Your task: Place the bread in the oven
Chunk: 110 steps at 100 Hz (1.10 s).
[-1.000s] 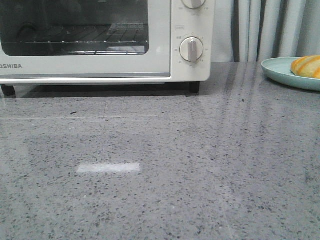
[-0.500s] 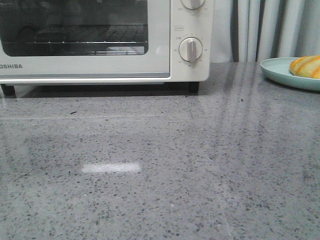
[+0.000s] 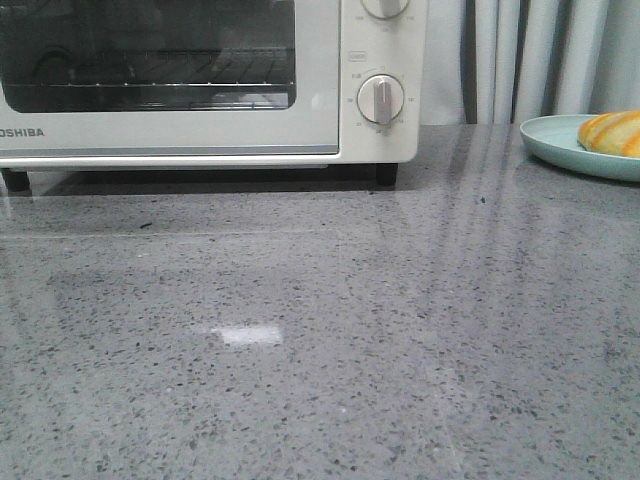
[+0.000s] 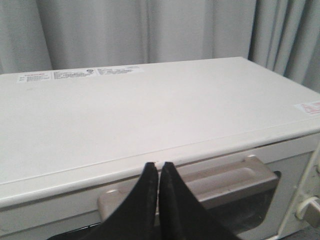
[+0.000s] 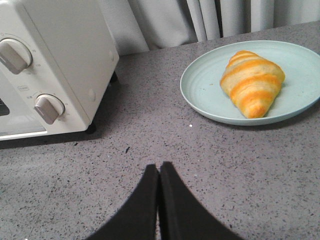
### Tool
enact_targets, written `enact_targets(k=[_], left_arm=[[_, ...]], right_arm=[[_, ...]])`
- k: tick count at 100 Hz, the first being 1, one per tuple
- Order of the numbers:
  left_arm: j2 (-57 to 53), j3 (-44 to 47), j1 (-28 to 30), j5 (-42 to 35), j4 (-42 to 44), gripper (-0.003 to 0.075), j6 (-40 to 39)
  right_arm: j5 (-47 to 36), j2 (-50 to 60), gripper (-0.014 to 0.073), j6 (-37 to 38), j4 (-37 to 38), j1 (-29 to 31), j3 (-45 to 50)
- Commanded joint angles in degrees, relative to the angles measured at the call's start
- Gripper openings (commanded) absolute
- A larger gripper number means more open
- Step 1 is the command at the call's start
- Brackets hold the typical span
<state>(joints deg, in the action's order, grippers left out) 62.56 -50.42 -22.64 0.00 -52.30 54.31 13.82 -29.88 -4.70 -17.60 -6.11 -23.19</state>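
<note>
The cream-white oven (image 3: 200,80) stands at the back left of the grey table with its glass door closed; it also shows in the left wrist view (image 4: 150,110) and the right wrist view (image 5: 50,75). The bread (image 5: 251,85), golden-orange with pale bands, lies on a teal plate (image 5: 205,90) at the back right, also in the front view (image 3: 612,132). My left gripper (image 4: 159,166) is shut and empty, above the oven's door handle (image 4: 225,182). My right gripper (image 5: 159,167) is shut and empty over the table, short of the plate.
Grey curtains (image 3: 530,60) hang behind the table. Two round dials (image 3: 380,99) sit on the oven's right panel. The speckled grey tabletop (image 3: 320,350) stretches in front of the oven. Neither arm shows in the front view.
The front view has hardly shifted, so the oven and plate sit practically where they were. The bright reflection on the tabletop has shrunk and moved right.
</note>
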Motion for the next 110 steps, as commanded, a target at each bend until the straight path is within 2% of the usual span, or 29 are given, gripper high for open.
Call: enact_targets(k=[1, 22, 40, 62, 81, 110], left_arm=[[1.96, -3.06, -0.56, -3.58, -0.13, -0.0021, 0.35], [6.88, -3.62, -0.56, -3.83, -0.01, -0.0021, 0.35], [7.56, -3.62, -0.56, 0.0, -0.01, -0.0021, 0.35], [6.06, -2.82, -0.56, 13.68, 1.05, -0.0022, 0.35], [4.59, 1.75, -0.56, 23.66, 1.17, -0.0022, 0.35], [4.59, 8.59, -0.56, 23.94, 2.71, -0.0022, 0.35]], right_arm=[[-3.52, -0.67, -0.0049, -0.41, 0.44, 0.07, -2.1], [-2.42, -0.67, -0.0048, -0.41, 0.44, 0.07, -2.1], [-2.42, -0.67, -0.0049, -0.41, 0.44, 0.07, -2.1], [-2.53, -0.67, -0.0048, -0.41, 0.44, 0.07, -2.1], [-3.13, -0.67, -0.0049, -0.41, 0.44, 0.07, -2.1], [-5.09, -0.72, -0.0048, -0.41, 0.33, 0.07, -2.1]])
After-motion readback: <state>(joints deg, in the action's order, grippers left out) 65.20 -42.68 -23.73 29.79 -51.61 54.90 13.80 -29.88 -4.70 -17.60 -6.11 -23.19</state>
